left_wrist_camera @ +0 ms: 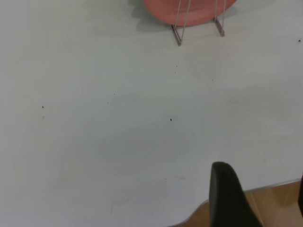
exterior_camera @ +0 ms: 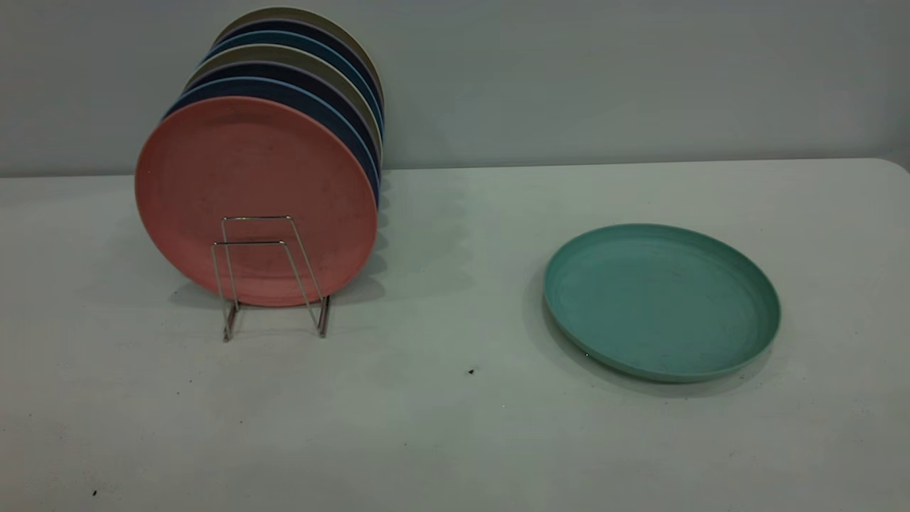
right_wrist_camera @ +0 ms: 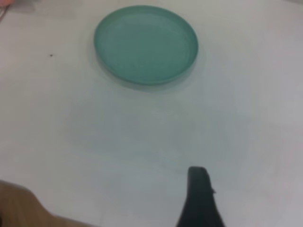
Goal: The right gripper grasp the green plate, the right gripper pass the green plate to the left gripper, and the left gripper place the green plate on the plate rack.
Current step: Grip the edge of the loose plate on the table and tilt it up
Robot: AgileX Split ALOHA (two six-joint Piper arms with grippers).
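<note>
One green plate (exterior_camera: 661,302) flat on table (exterior_camera: 441,427); seven plates racked; tool states unclear.

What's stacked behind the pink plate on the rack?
Behind the salmon-pink plate, dark blue, beige and teal plate rims stand upright in the plate rack. Only their upper edges show; their faces are covered.

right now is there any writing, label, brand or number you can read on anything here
None: no readable text in any view.
The green plate, the salmon-pink plate at the front of the plate rack and the table are all plain, with no print or label.
</note>
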